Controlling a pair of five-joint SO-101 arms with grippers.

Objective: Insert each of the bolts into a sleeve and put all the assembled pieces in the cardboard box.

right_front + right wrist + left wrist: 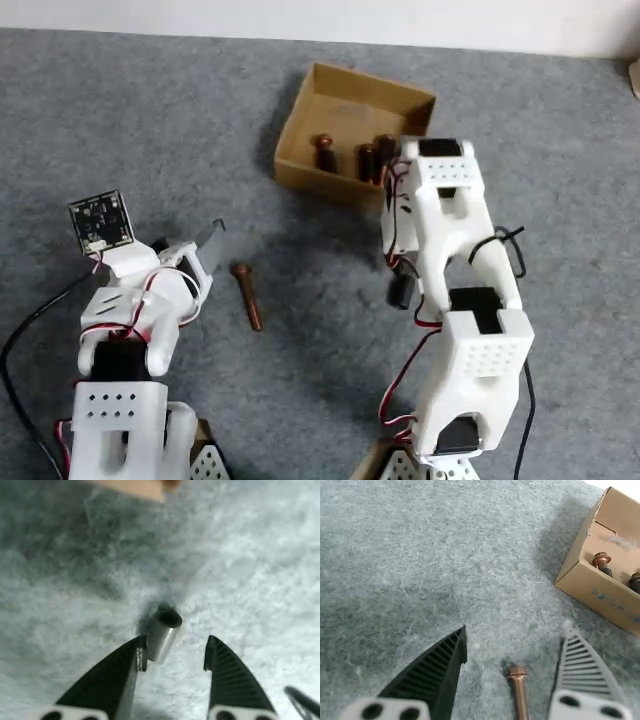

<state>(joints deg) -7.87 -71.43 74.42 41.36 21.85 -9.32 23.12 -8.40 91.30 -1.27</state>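
Note:
A copper bolt point(247, 295) lies on the grey carpet, its head toward the cardboard box point(300, 160). My left gripper point(515, 630) is open and well above the carpet, with the bolt point(518, 690) lying between its black and pale fingers, untouched. A grey metal sleeve point(162, 632) stands tilted on the carpet. My right gripper point(177, 640) is open around it, and the sleeve rests against one black finger point(125, 667). Three assembled pieces point(367, 160) stand inside the box. In the high view the right arm point(450, 250) covers its own gripper.
The cardboard box point(600, 580) sits past the left gripper, off to one side, with two bolt heads showing over its wall. A small circuit board point(101, 220) sticks up beside the left arm point(140, 310). The copper bolt lies between the two arms.

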